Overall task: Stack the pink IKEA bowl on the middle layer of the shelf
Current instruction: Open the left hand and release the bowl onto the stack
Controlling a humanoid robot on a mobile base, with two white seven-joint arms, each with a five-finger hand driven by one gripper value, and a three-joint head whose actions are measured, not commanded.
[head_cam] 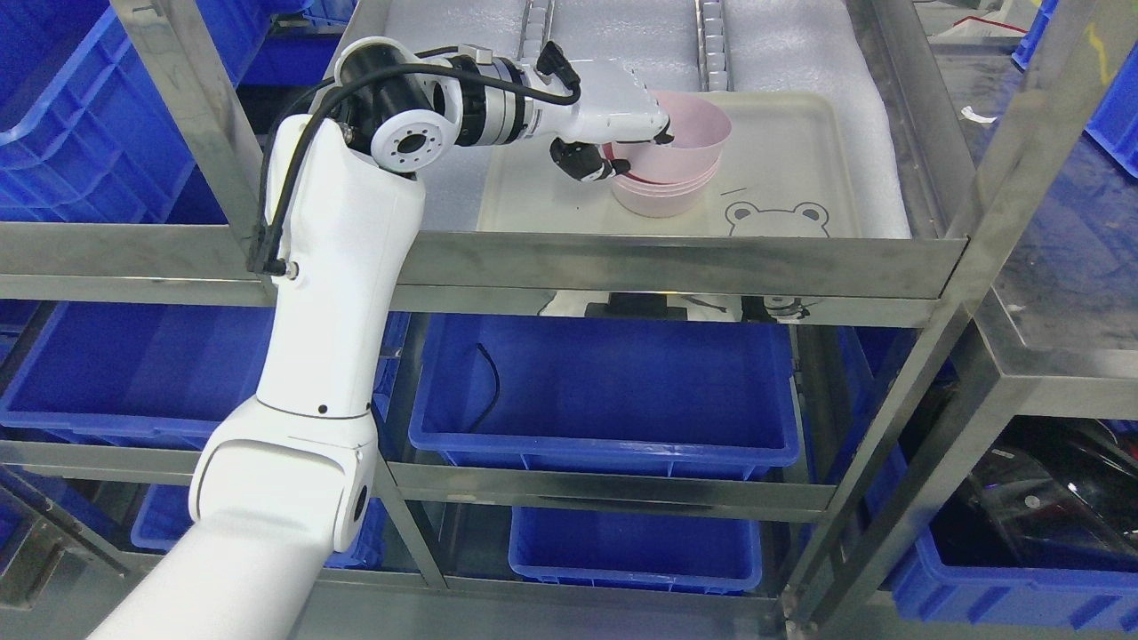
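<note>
Gripping the light, stiff, smooth pink plastic bowl (689, 133) by its near rim with the white left hand (622, 133), upper centre of frame, seating it atop the nested pink bowl stack (662, 197) on the cream bear-print tray (800, 160); likely slippery.

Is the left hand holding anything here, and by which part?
Yes: the left hand grips the top pink bowl at its near-left rim, over the stack of pink bowls.
</note>
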